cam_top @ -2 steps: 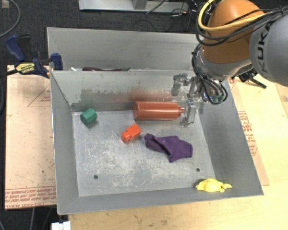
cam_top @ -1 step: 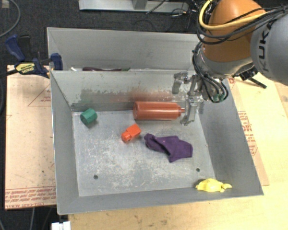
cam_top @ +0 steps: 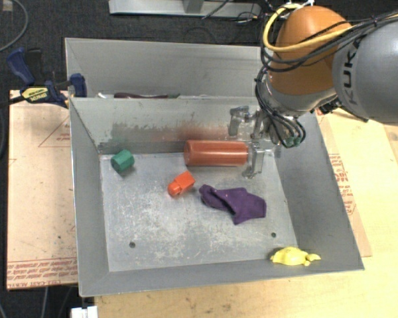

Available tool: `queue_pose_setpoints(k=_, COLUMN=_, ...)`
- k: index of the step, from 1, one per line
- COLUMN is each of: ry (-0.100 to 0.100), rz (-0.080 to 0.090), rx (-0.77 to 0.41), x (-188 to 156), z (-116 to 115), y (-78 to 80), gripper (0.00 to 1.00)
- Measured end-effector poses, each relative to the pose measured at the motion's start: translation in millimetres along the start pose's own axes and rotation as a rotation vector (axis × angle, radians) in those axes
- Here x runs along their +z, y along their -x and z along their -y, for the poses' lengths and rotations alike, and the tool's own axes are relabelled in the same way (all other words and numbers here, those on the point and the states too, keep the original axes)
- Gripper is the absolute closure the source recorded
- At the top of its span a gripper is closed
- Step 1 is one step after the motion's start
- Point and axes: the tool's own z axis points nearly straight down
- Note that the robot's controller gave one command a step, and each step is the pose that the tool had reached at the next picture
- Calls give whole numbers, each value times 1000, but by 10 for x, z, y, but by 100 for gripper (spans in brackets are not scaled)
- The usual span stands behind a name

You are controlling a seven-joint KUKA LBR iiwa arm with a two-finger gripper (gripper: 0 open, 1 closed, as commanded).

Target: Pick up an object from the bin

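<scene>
one red cylinder (cam_top: pixel 215 153), far in bin (cam_top: pixel 186 244): claw (cam_top: pixel 247 143) spread astride its right end. we judge grasp pending; next, close and lift.

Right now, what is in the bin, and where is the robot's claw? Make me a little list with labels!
container: grey metal bin
gripper: two-finger gripper, at the right end of the red-orange cylinder
back wall: red-orange cylinder, lying on its side
left: small green block
middle: small orange block, apart from the crumpled purple cloth to its right
front right corner: yellow soft lump
</scene>
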Motion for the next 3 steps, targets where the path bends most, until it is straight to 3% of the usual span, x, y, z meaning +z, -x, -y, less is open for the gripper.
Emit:
queue_pose_setpoints(k=1, ry=2, rz=-4, rx=51, x=355, z=205, y=-118, gripper=0)
queue_pose_setpoints(k=2, ry=0, rz=-2, rx=135, x=542, z=183, y=-53, gripper=0)
queue_pose_setpoints(k=3, ry=2, rz=0, rx=-35, x=801, z=111, y=-34, gripper=0)
